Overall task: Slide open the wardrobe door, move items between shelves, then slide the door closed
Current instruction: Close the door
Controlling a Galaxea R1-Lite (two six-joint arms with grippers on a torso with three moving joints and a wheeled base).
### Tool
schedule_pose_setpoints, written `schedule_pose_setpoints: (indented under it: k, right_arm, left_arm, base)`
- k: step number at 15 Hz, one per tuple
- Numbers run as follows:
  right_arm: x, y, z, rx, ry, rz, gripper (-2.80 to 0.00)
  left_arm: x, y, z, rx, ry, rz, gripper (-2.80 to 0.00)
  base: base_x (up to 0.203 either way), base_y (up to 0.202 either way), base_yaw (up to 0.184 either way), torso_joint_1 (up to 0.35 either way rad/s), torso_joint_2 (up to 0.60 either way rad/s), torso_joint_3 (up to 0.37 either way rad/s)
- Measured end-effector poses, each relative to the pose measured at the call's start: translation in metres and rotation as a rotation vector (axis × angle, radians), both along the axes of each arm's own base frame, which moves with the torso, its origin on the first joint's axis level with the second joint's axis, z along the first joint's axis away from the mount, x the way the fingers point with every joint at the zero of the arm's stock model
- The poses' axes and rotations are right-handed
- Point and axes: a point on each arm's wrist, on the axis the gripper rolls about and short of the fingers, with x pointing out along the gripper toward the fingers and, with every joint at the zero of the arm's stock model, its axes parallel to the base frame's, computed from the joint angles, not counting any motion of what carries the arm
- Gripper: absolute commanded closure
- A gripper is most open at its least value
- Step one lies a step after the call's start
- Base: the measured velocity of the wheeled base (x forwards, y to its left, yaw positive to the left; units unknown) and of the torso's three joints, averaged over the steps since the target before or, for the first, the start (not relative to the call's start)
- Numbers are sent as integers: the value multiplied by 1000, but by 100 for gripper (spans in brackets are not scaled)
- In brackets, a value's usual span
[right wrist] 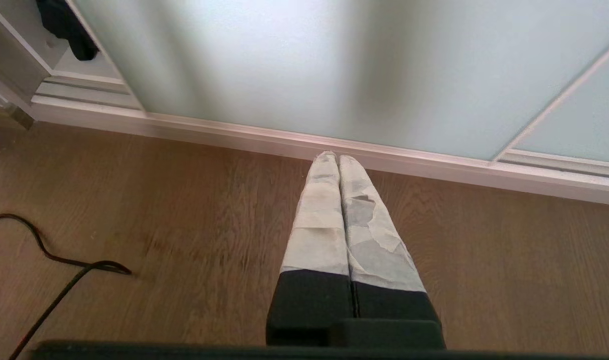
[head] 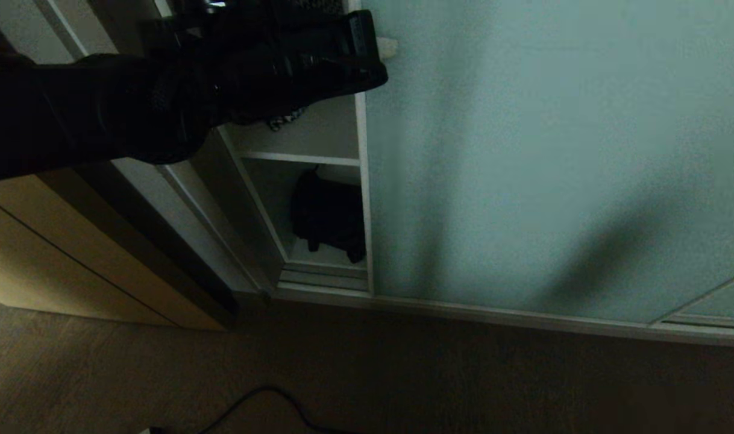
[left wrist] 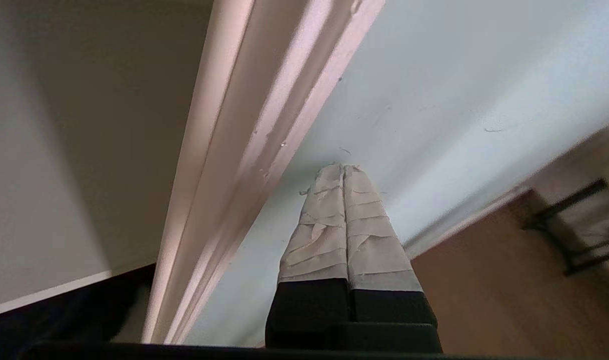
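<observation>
Frosted glass door: we see the sliding wardrobe door (head: 554, 163), pale blue-green in a thin silver frame, filling most of the head view; its left edge leaves a narrow strip of the wardrobe open.
Left gripper: our left gripper (left wrist: 343, 170) has its two taped fingers (left wrist: 319, 235) pressed together with nothing between them; the tips are at the glass just beside the door's frame edge. In the head view the dark arm reaches in from the upper left and a pale fingertip shows against the door near its left edge.
Right gripper: our right gripper (right wrist: 333, 157) hangs low over the wooden floor (right wrist: 184, 240), pointing toward the bottom rail of the door, its fingers closed on nothing.
Shelves: a pale shelf board (head: 301, 158) crosses the open strip.
Items: a black fabric bundle (head: 329, 217) sits in the compartment below that board, a strap hanging toward the floor track; a bit of black-and-white houndstooth cloth (head: 285, 120) shows on the shelf above, partly hidden by our left arm.
Surroundings: a beige wooden cabinet front (head: 59, 259) stands to the left, and a black cable (right wrist: 49, 270) lies on the floor.
</observation>
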Motion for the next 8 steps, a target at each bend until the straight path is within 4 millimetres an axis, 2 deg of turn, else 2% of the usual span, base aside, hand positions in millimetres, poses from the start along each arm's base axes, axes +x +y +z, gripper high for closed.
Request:
schedule_pose_setpoints:
  k: [4, 8]
  right_arm:
    - [0, 0, 0, 0, 0, 0, 0]
    - [0, 0, 0, 0, 0, 0, 0]
  left_arm:
    - [-8, 32, 13, -15, -29, 94, 0]
    - [-30, 67, 29, -32, -67, 185, 0]
  base:
    - [0, 0, 0, 0, 0, 0]
    - [0, 0, 0, 0, 0, 0]
